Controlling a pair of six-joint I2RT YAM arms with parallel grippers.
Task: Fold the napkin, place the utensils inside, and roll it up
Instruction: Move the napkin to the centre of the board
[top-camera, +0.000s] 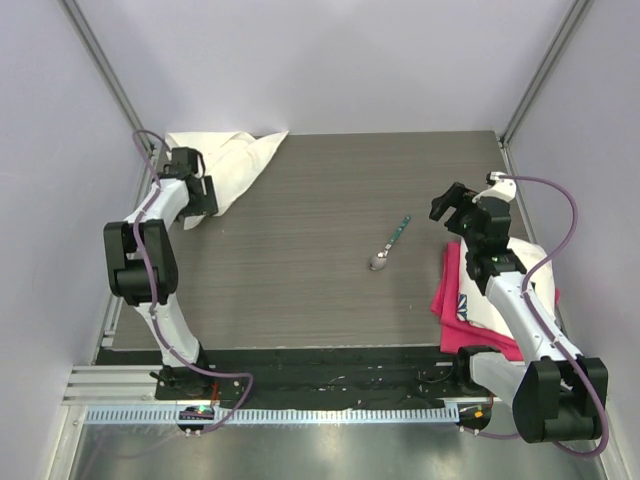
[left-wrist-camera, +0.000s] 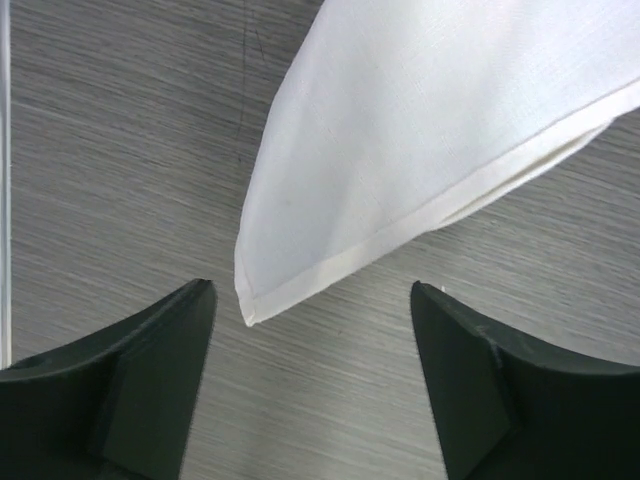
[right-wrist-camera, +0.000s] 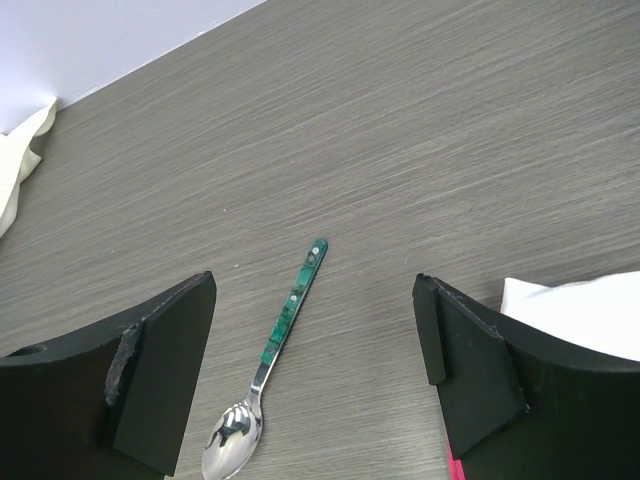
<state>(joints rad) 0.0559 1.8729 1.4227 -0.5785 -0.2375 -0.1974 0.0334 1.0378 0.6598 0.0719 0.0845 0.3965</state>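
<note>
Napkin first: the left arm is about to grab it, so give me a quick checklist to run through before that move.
1. Left gripper open and empty: ok, jaws stand wide apart.
2. Napkin corner lined up between the jaws: ok, though it sits nearer one finger and is not yet touched.
3. Napkin spread flat for folding: not ok, it lies bunched at the table's far left corner.
4. Spoon clear of the napkin: ok, it lies alone on bare table.
5. Right gripper out of the way: ok, open, empty, on the spoon's side.
</note>
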